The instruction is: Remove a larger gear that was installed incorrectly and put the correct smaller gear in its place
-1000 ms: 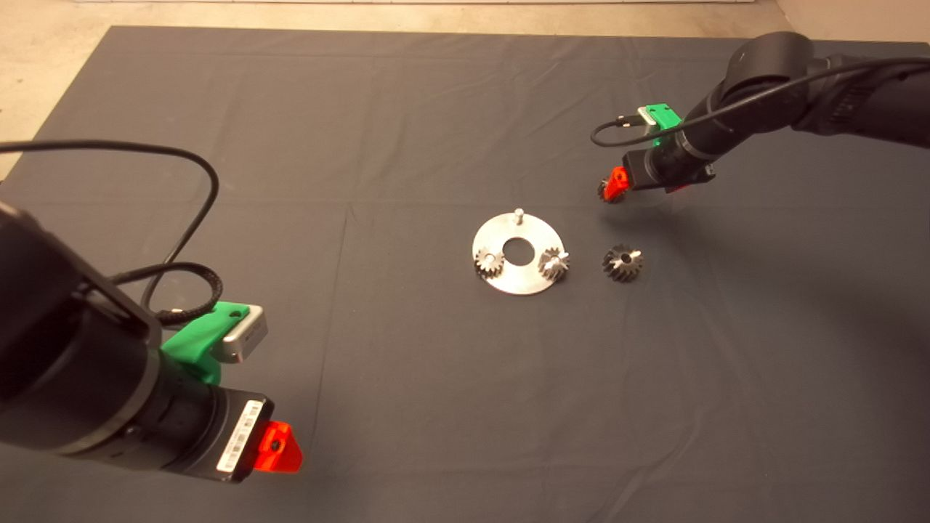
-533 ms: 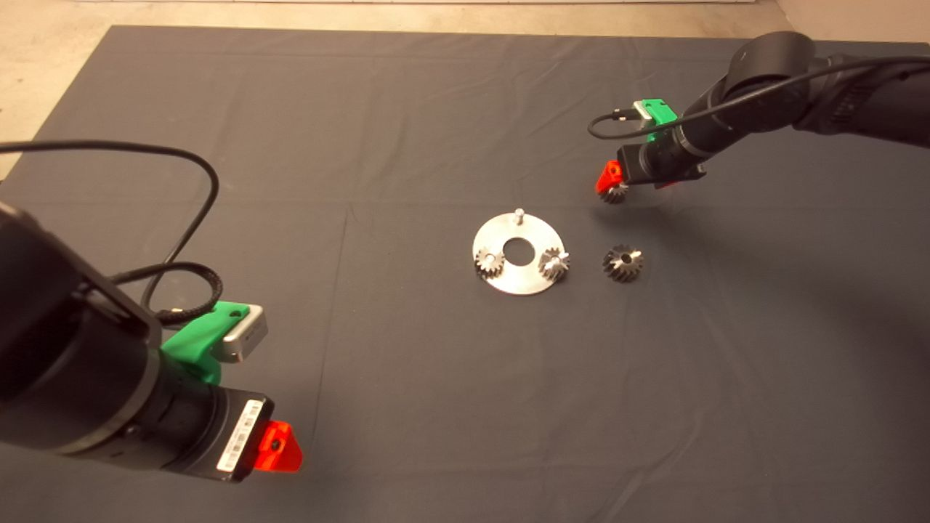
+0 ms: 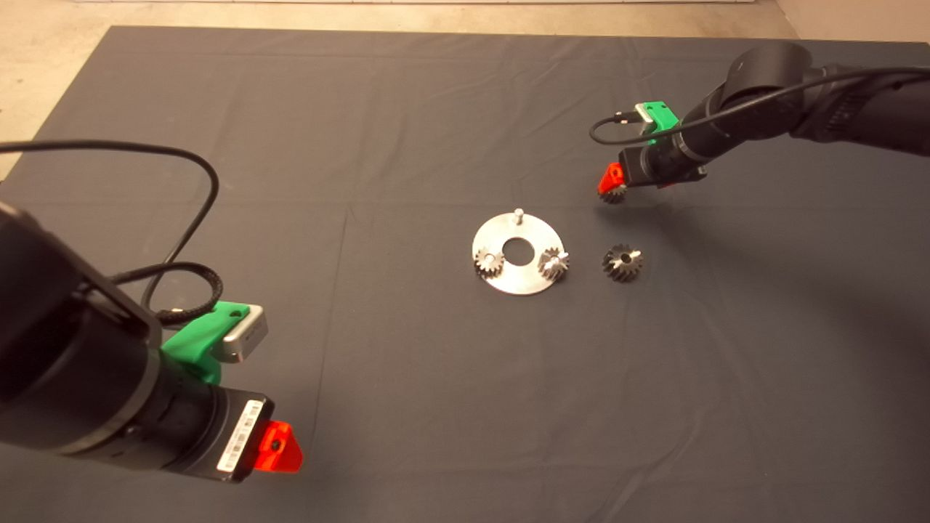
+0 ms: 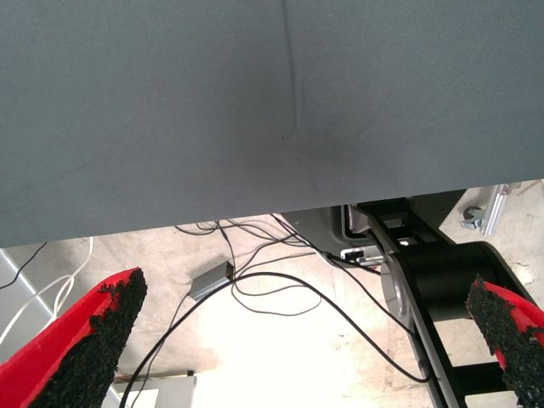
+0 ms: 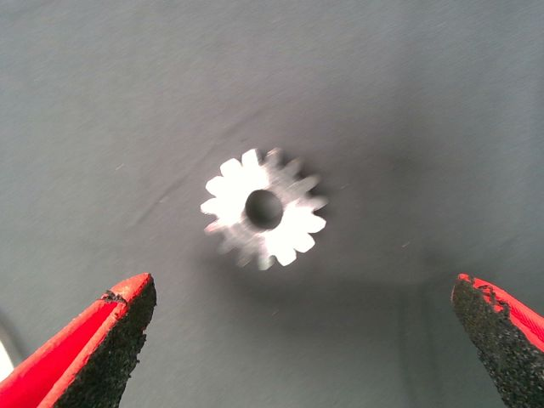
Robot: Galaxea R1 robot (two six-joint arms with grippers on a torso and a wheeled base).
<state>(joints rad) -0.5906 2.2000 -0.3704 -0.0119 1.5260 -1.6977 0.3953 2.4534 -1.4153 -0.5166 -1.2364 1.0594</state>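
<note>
The right claw (image 5: 302, 340) hovers spread wide over the smaller gear (image 5: 263, 208), which lies flat on the dark mat (image 3: 363, 145), beyond the steel plate (image 3: 518, 280). Being small, rigid and slick steel, it looks light but prone to slipping; pinching across opposite teeth seems safest. The larger gear (image 3: 623, 262) lies loose just beside the plate. The left claw (image 4: 306, 340) waits released at the mat's near edge.

2 black arms trail black cables; each black end effector (image 3: 280, 447) carries red, black-padded fingers (image 5: 102, 344).
</note>
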